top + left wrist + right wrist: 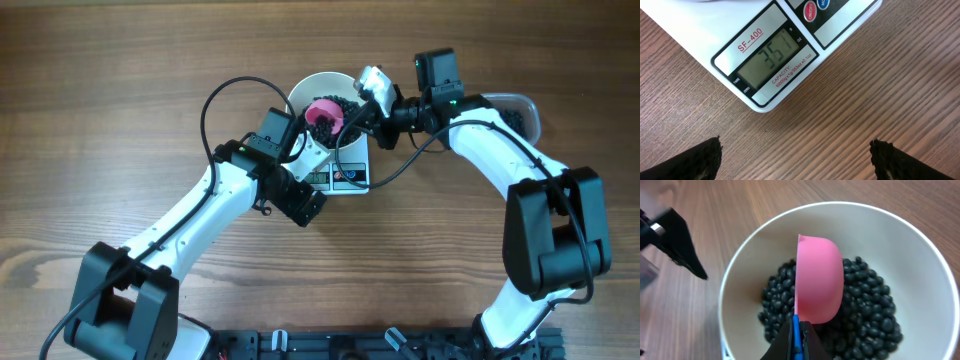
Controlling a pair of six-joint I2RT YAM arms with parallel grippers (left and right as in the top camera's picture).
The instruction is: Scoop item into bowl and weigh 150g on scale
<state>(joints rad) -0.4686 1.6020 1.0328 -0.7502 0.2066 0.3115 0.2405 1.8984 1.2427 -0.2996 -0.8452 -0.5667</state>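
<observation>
Overhead: white bowl of black beans on the scale, pink scoop inside; left wrist: left gripper, jaws wide apart, empty, over bare wood before the scale's display; right wrist: right gripper clamped on the scoop above beans in the bowl.

A brown wood-grain tabletop fills the background, its grain running left to right, evenly lit, with a paler patch toward the lower left of the frame.

Both arms reach inward; left claw gapes wide, right claw is pinched tight.
</observation>
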